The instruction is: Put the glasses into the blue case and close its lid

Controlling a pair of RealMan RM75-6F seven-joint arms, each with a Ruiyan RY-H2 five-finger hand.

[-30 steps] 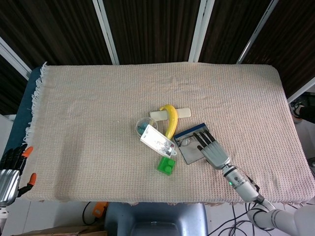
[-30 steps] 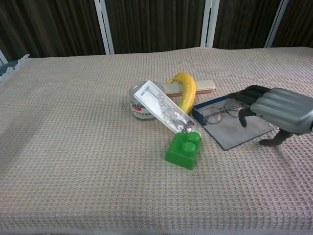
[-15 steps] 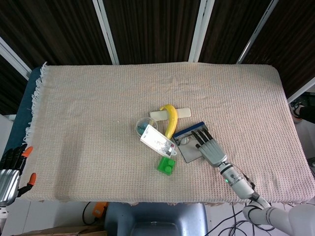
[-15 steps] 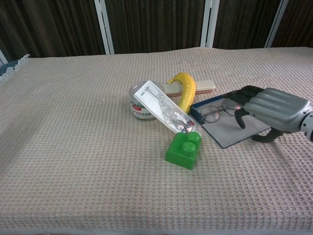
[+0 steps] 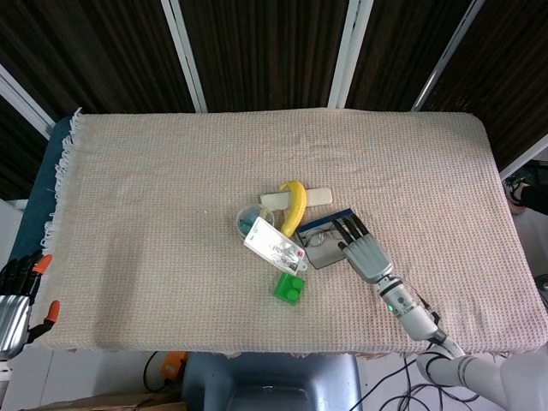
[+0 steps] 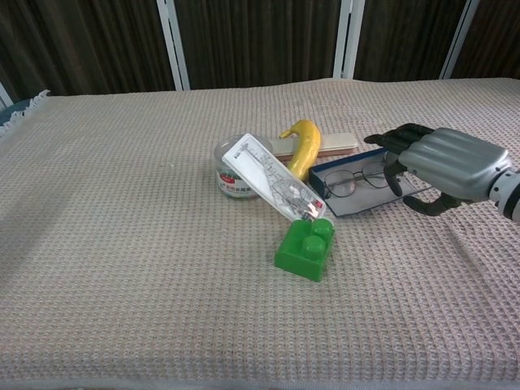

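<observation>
Wire glasses lying in the open blue case, right hand over its far side

Left hand (image 5: 15, 295) hangs off the table's edge, released and empty. Just left of the right hand (image 6: 445, 165), the glasses (image 6: 361, 178) lie in the blue case (image 6: 364, 188) (lid still open); whether its curled fingers grasp anything I cannot tell. Thin frames look light and fragile; the stiff lid's free edge is likely the safest hold.

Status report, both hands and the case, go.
Right hand on the blue case, lid part raised. Glasses inside. Left hand idle off the table's edge, holding nothing. Banana touching the case's far corner.
</observation>
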